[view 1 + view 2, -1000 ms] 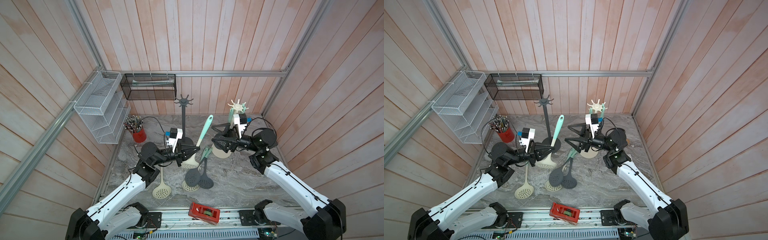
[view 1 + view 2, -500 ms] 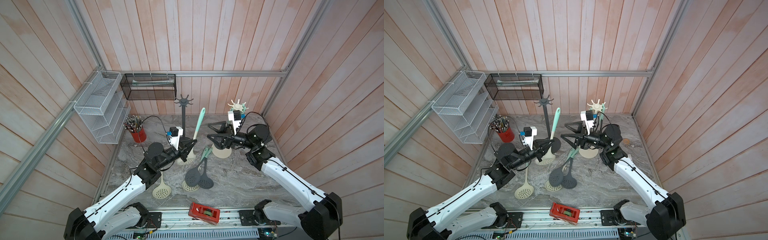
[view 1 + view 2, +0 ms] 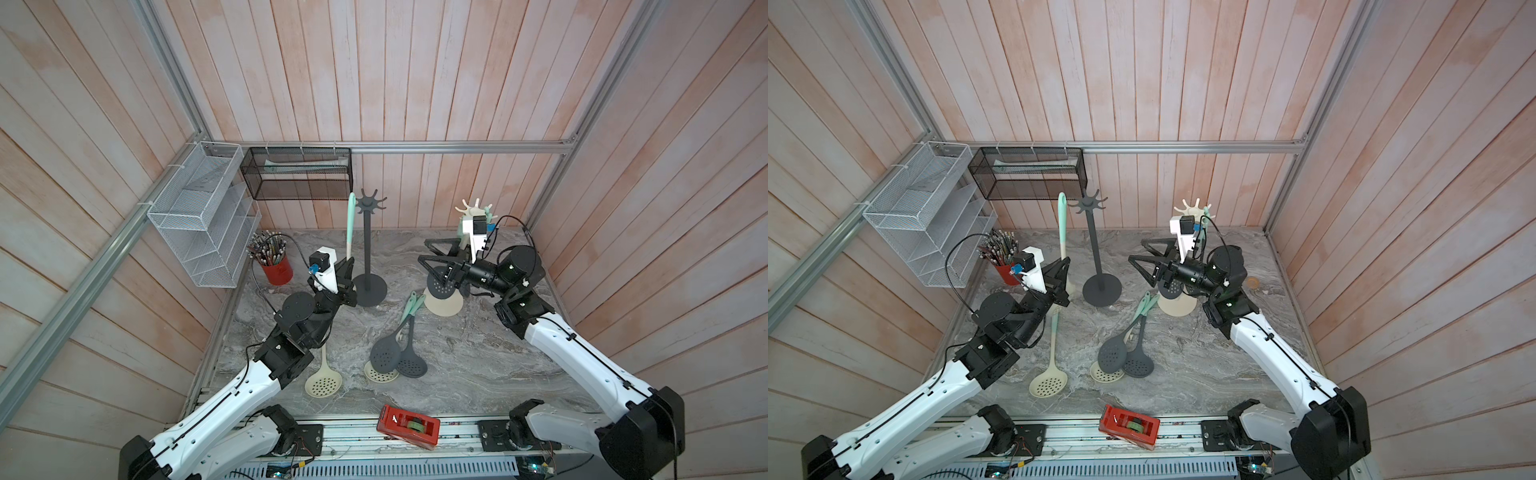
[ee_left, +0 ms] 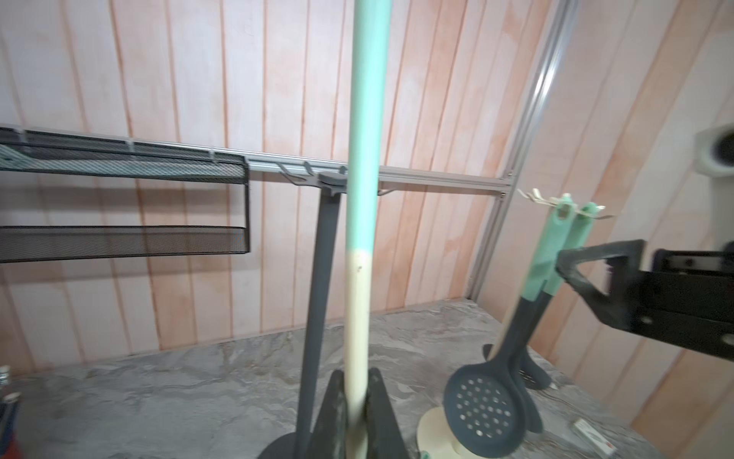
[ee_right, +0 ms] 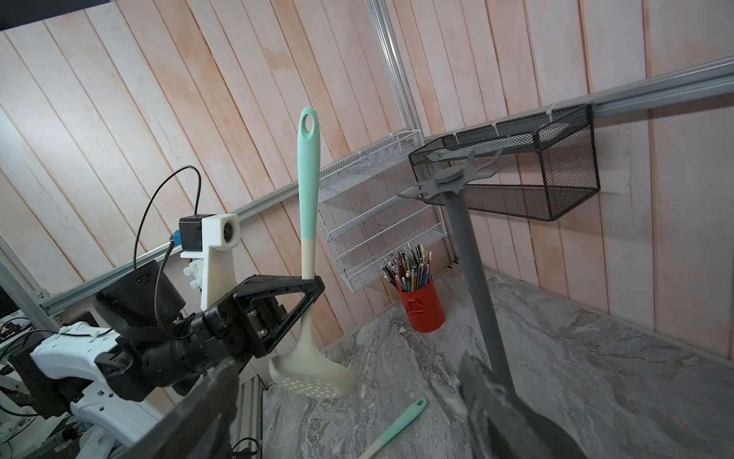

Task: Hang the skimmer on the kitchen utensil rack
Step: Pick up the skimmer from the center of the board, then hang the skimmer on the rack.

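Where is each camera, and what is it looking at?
Top views: high above the front, looking down at table; left arm and right arm show.
Left wrist: on left arm, looking past left gripper at the skimmer.
Right wrist: on right arm, facing the left gripper; own fingers show.
Shared: skimmer and rack in all.

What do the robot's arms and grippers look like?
The left arm and right arm have white shells, black joints and thin black cables. The left gripper and right gripper have black triangular frame fingers; a white camera mount sits behind each.

Left end effector [image 3: 348, 266] clenched, right [image 3: 422, 249] spread
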Motion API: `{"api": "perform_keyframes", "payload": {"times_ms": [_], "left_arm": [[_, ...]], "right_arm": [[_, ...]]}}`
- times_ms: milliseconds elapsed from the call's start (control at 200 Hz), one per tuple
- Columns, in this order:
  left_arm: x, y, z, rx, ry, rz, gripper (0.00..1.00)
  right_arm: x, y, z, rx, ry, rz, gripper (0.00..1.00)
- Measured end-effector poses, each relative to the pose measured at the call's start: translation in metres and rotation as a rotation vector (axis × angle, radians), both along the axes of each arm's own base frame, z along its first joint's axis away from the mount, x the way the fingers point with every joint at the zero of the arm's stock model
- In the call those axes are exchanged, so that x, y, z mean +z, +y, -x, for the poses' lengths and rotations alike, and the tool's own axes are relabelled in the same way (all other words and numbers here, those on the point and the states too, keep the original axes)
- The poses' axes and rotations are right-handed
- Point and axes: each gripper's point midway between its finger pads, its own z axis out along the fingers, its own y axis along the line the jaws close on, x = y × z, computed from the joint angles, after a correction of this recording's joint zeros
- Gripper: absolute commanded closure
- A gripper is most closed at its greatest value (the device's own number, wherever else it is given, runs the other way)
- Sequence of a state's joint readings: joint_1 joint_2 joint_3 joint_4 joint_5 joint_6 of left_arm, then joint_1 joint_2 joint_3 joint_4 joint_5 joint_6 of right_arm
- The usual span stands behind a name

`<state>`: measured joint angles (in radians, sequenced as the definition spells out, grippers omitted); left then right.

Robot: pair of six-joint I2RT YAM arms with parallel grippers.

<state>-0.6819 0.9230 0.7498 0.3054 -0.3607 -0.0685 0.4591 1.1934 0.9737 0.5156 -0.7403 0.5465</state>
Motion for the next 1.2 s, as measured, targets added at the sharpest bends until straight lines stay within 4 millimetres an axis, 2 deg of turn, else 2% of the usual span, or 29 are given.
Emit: {"api": "perform_keyframes", "payload": {"times_ms": [130,340,600,805,895,960,1120,1200], "left_arm": [[-0.014,0.018,-0.016,0.159,-0.001,-0.028,1.00],[-0.045,0.019,-0.044,0.282,0.041,-0.095,1.00],[-0.055,0.033,-0.058,0.398,0.045,-0.064,1.00],[-0.073,0.031,-0.068,0.432,0.073,-0.092,1.00],[-0.079,0.030,-0.070,0.434,0.083,-0.103,1.00],[-0.080,0.030,-0.071,0.435,0.085,-0.105,1.00],[-0.079,0.027,-0.075,0.437,0.085,-0.106,1.00],[-0.080,0.027,-0.077,0.443,0.087,-0.108,1.00]], "right_arm": [[0.000,-0.005,-0.005,-0.021,0.000,-0.002,0.12],[0.001,-0.017,-0.016,-0.066,-0.001,-0.003,0.12],[0.003,-0.041,-0.020,-0.133,-0.016,-0.016,0.12],[0.013,-0.058,-0.019,-0.169,-0.037,-0.042,0.12],[0.024,-0.069,-0.010,-0.187,-0.069,-0.061,0.12],[0.039,-0.077,0.002,-0.202,-0.123,-0.075,0.12],[0.083,-0.098,0.050,-0.276,-0.332,-0.113,0.12],[0.098,-0.112,0.066,-0.349,-0.408,-0.128,0.11]]}}
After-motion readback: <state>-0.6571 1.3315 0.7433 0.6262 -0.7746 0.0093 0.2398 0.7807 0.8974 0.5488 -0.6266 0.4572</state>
